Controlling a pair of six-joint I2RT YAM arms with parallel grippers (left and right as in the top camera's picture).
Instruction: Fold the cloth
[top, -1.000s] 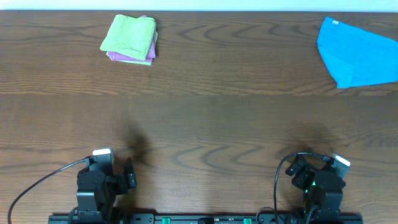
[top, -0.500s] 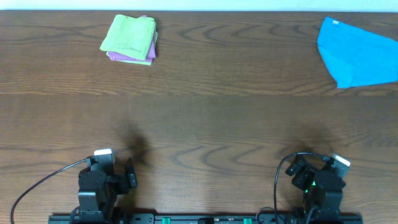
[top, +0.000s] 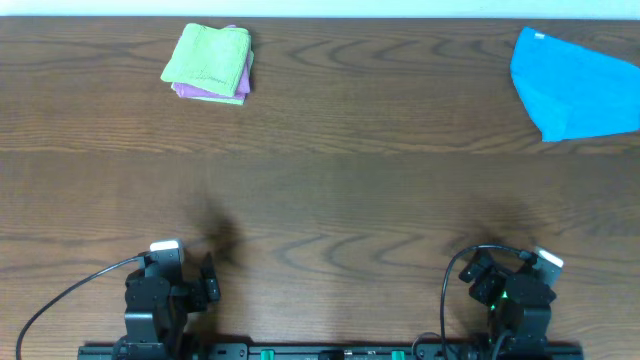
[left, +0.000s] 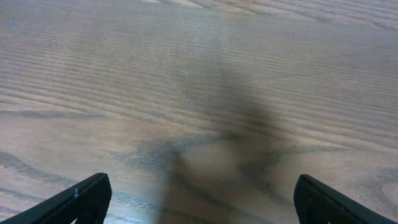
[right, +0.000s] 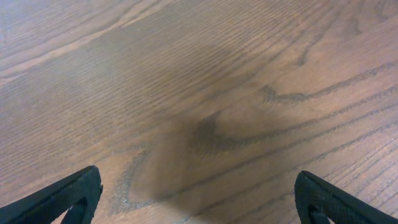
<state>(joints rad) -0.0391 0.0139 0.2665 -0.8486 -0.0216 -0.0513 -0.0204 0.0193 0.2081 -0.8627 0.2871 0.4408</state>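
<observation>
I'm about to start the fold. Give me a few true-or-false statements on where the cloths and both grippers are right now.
1. The blue cloth lies at the far right of the table. True.
2. The left gripper is shut on a cloth. False: its fingers are spread wide with only the table between them.
3. A green cloth sits folded on top of a purple cloth. True.
4. The right gripper touches the blue cloth. False: it is open at the near edge, well apart from that cloth.
</observation>
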